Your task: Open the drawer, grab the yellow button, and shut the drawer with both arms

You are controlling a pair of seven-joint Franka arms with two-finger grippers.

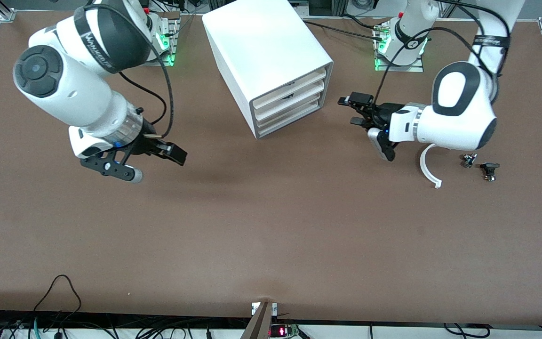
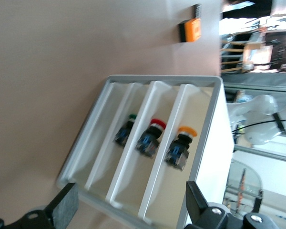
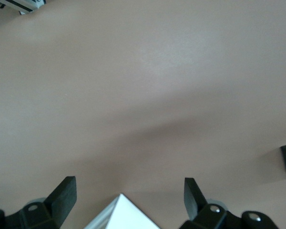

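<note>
- The long, shallow white top shelf (image 1: 290, 87) of the 4 in the white box cabinet (image 1: 261, 42) is open; I see an orange button lying on it.
- It faces my left gripper (image 1: 361, 111), fingers (image 2: 63, 208) spread, near the cabinet's front.
- My right gripper (image 1: 155, 159), also spread, waits well apart over the brown table (image 1: 271, 235).

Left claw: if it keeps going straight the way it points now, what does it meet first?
Probably the cabinet. The left claw, fingers open, points at the cabinet's open shelves, and its wrist view looks into them at a slant. No object shows in the gap between them, though the claw's height against the shelves is hard to judge.
</note>
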